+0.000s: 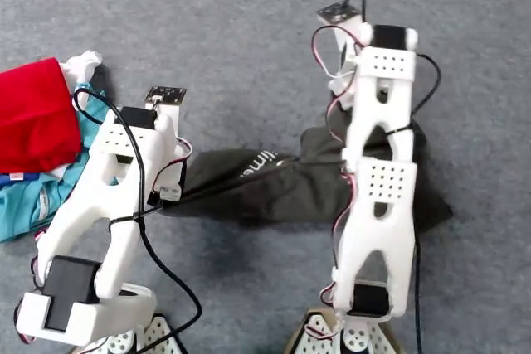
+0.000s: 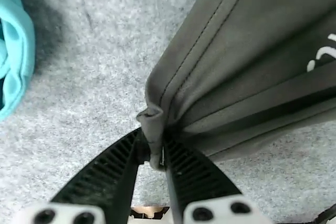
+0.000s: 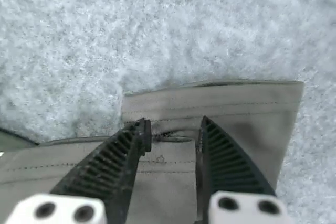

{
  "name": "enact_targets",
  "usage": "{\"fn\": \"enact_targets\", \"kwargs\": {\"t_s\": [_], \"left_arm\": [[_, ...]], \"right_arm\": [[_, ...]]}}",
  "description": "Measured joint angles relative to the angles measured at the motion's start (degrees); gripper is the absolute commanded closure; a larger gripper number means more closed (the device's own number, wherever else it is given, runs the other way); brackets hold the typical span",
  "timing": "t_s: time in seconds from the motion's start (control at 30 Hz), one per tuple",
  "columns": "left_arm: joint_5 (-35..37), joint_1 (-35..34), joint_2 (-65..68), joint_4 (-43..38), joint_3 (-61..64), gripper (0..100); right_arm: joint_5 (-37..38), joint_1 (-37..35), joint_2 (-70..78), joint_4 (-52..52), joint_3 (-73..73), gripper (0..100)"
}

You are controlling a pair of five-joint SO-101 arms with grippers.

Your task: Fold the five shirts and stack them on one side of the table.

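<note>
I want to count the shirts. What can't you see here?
Pile, high view: cut off by the left edge; the red shirt and left arm cover the teal shirt and others, so no count.
Dark shirt, high view: one end lies under the right arm.
Its print: half folded away in the high view, cut by the edge in the left wrist view.

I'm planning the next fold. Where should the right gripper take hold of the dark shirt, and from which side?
Take the stitched hem of the dark shirt, directly ahead of the right gripper. Come in from the bare table side: that edge lies flat and free there, so one finger could probably slip under it. The left gripper pinches the opposite bunched end.
</note>
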Motion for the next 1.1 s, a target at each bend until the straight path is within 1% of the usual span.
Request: {"fn": "enact_targets", "kwargs": {"t_s": [0.43,0.53,0.9,1.1], "left_arm": [[0.0,0.0,0.0,0.0,0.0,98],[0.0,0.0,0.0,0.0,0.0,98],[0.0,0.0,0.0,0.0,0.18,98],[0.0,0.0,0.0,0.0,0.18,98]], "right_arm": [[-0.09,0.18,0.0,0.09,1.76,83.2],[-1.41,0.18,0.0,0.09,1.76,83.2],[-1.85,3.16,0.0,0.09,3.96,83.2],[-1.85,3.16,0.0,0.09,5.45,83.2]]}}
